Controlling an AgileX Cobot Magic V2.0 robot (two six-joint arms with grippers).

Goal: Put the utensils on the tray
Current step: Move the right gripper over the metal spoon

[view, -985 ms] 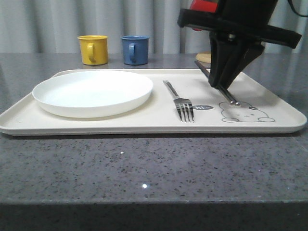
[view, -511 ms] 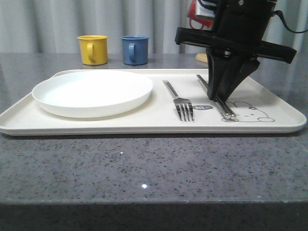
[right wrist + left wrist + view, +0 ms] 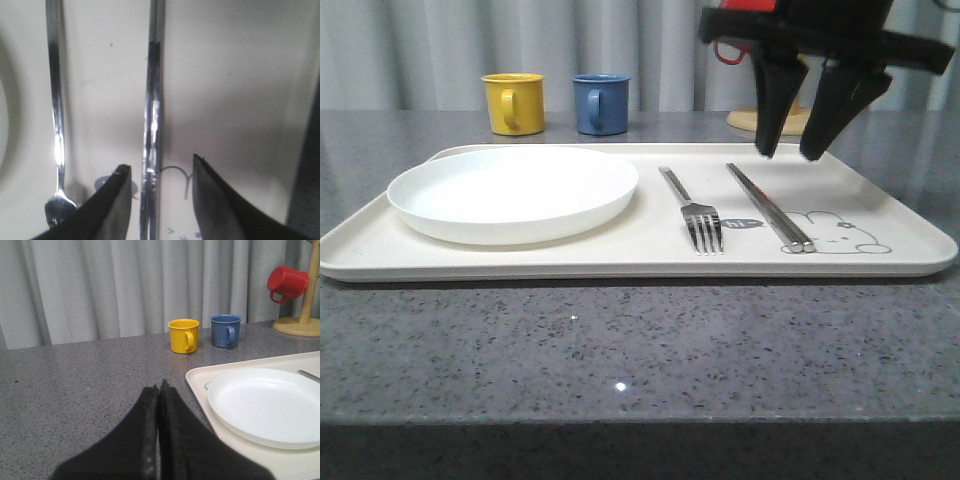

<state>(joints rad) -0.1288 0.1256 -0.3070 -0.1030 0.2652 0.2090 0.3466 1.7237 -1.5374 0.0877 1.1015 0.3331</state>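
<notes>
The cream tray (image 3: 880, 255) lies on the grey counter and holds the white plate (image 3: 512, 190) at its left, the fork (image 3: 692, 205) in the middle and the pair of chopsticks (image 3: 768, 205) to the right, beside the rabbit drawing. My right gripper (image 3: 788, 153) hangs open above the far half of the chopsticks, clear of them. From the right wrist, the chopsticks (image 3: 152, 125) run between the open fingers of the gripper (image 3: 159, 161), with the fork (image 3: 56, 125) alongside on the tray (image 3: 225, 75). My left gripper (image 3: 159, 386) is shut and empty over the counter, beside the tray (image 3: 197, 382) and plate (image 3: 265, 405).
A yellow mug (image 3: 514, 102) and a blue mug (image 3: 600, 103) stand behind the tray. A red mug (image 3: 286, 282) hangs on a wooden mug tree (image 3: 302, 326) at the back right. A curtain closes off the back.
My right gripper lowered the chopsticks onto the tray beside the fork, let go of them, opened and rose. The rest has not moved.
</notes>
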